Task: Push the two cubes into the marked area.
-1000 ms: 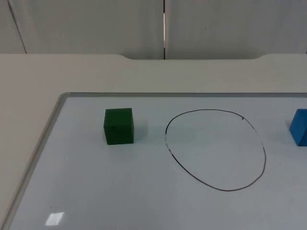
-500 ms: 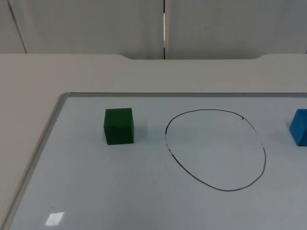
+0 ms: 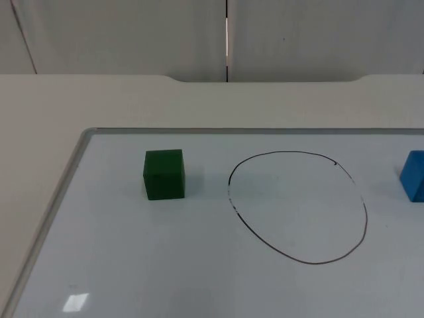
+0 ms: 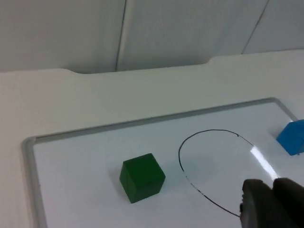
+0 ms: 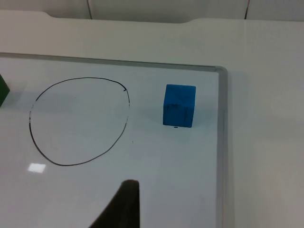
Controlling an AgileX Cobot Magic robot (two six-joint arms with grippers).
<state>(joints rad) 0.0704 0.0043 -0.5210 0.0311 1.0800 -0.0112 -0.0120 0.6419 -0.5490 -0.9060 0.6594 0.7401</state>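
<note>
A green cube (image 3: pixel 163 174) (image 4: pixel 141 176) sits on the whiteboard, left of the hand-drawn black oval (image 3: pixel 298 209) (image 4: pixel 223 161) (image 5: pixel 78 121) that marks the area. The blue cube (image 3: pixel 415 175) (image 4: pixel 290 137) (image 5: pixel 179 105) stands right of the oval, close to the board's right rim. Both cubes are outside the line. My left gripper (image 4: pixel 273 191) hovers high up, well short of the oval, shut with nothing in it. A single black finger (image 5: pixel 124 204) of my right gripper hangs over the board in front of the oval, open and well short of the blue cube.
The whiteboard has a raised grey rim (image 3: pixel 73 165) (image 5: pixel 221 123) and lies on the white table top (image 3: pixel 199 99). The grey partition wall (image 3: pixel 132 33) closes the far side.
</note>
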